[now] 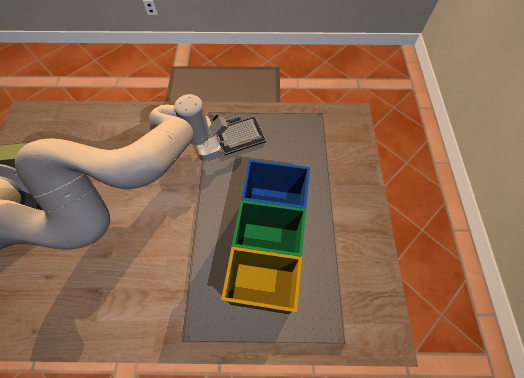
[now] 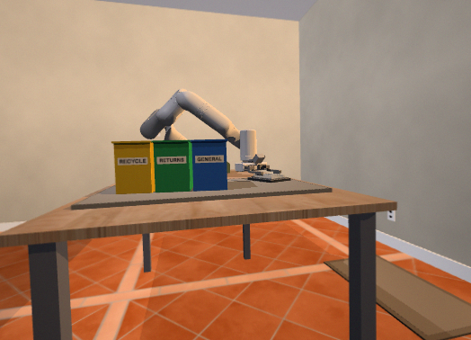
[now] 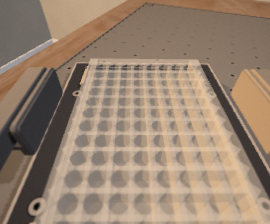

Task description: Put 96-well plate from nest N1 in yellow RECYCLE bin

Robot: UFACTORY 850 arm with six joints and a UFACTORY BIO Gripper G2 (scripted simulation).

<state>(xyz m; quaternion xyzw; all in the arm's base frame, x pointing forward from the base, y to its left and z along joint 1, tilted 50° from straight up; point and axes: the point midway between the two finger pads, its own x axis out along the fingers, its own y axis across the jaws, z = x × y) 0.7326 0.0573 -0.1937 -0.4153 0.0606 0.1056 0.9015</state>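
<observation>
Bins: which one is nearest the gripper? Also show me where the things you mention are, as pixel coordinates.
The blue bin (image 1: 276,184) (image 2: 209,172), labelled GENERAL: it ends the row on the plate nest's side, with the green and yellow bins farther off.

A wall outlet (image 1: 150,7) (image 2: 391,215) sits low on the grey wall (image 1: 300,9) (image 2: 386,98); a brown mat (image 1: 225,85) (image 2: 422,296) lies on the orange tiled floor (image 1: 425,209) (image 2: 202,314).
</observation>
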